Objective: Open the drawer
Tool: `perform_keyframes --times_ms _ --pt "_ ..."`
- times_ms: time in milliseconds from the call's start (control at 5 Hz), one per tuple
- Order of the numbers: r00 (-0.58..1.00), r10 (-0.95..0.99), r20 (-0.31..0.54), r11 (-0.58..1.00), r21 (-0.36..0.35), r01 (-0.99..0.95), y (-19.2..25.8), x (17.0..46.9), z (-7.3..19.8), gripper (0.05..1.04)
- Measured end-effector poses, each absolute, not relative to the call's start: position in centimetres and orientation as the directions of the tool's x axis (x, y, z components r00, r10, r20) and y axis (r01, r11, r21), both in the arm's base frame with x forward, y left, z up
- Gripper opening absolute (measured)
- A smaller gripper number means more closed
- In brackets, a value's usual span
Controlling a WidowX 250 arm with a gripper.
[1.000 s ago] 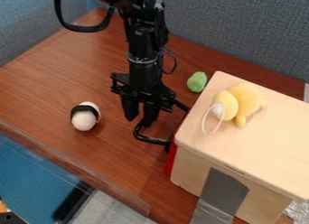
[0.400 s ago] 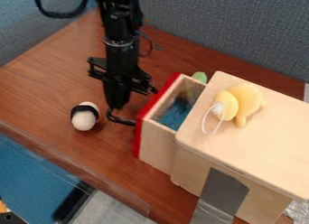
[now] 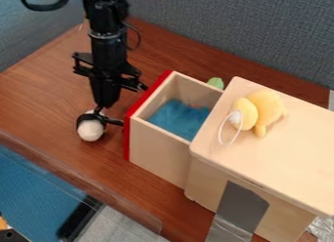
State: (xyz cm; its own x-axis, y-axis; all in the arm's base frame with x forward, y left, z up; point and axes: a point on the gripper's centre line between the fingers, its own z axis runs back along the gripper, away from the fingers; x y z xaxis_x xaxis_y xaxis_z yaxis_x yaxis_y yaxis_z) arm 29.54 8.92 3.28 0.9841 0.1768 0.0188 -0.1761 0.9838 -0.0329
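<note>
The black gripper (image 3: 104, 105) hangs left of the drawer, its fingers together on the black drawer handle (image 3: 114, 122), which curves out from the drawer's front. The wooden drawer (image 3: 161, 148) with its red front (image 3: 135, 111) stands well out to the left of the wooden cabinet (image 3: 281, 153). Blue material (image 3: 179, 119) lies inside it. The handle's outer end is partly hidden by the fingers.
A white and black round toy (image 3: 91, 131) sits directly below the fingertips in view. A yellow plush (image 3: 261, 107) lies on the cabinet top. Behind the drawer is a green object (image 3: 216, 82). Grey tape (image 3: 241, 207) runs down the cabinet's side.
The gripper has closed and travelled left with the handle. The drawer, whose red front was against the cabinet, has slid far out, exposing its inside.
</note>
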Motion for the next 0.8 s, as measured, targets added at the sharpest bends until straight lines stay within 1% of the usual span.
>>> perform_keyframes --times_ms 200,400,600,800 --pt "0.985 0.175 0.013 0.984 -0.034 -0.174 8.9 29.6 3.4 0.138" --pt "0.981 0.190 0.037 0.982 -0.031 -0.189 9.3 30.3 4.0 0.335" --pt "0.981 0.159 0.114 0.987 -0.027 -0.157 8.7 30.5 7.4 0.634" --pt "0.976 0.139 0.169 0.990 -0.023 -0.137 8.1 30.3 10.2 0.923"
